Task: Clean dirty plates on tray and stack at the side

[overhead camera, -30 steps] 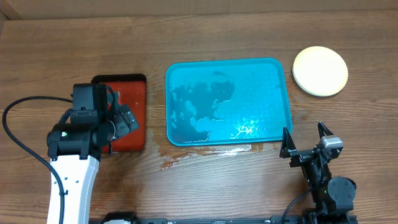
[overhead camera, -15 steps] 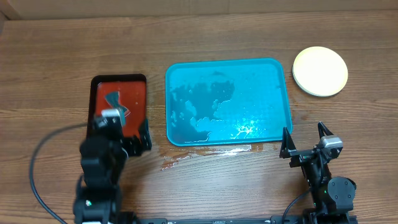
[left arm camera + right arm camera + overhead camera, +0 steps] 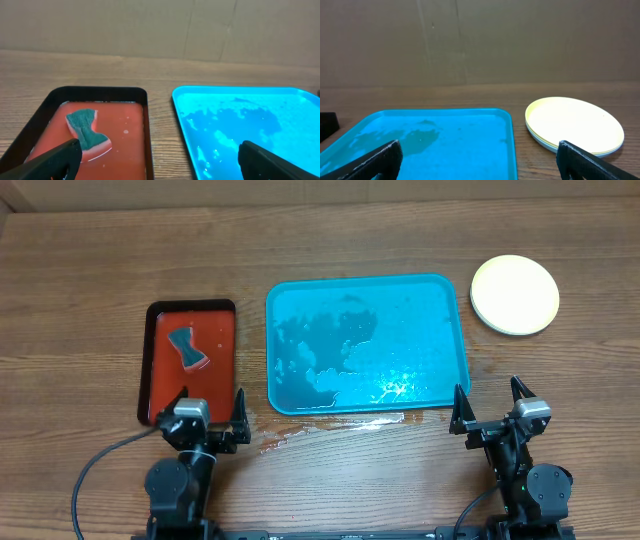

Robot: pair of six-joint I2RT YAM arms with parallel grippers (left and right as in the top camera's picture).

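From overhead, the turquoise tray [image 3: 420,310] lies in the middle of the counter [image 3: 80,280], its floor streaked with water. The plates [image 3: 514,294] sit in one stack on the counter, off the tray, near its far right corner. The top face is pale yellow. A red tray [image 3: 222,340] lies just left of the turquoise one, apart from it, with a sponge [image 3: 187,349] inside. A thin puddle [image 3: 300,430] runs along the counter by the turquoise tray's near edge. My left tool [image 3: 210,402] sits at the near end of the red tray and my right tool [image 3: 487,395] near the turquoise tray's near right corner. Both are spread wide and grasp nothing.

My left wrist camera shows the left tool's fingers [image 3: 50,162] far apart at the bottom corners. Between them the sponge lies in reddish liquid in the red tray, with the wet turquoise tray to the right.

My right wrist camera shows the right tool's fingers [image 3: 592,162] equally released. The tray is ahead, and the stack stands on the counter beside it to the right. I make out at least two rims, though I cannot count the plates for sure.
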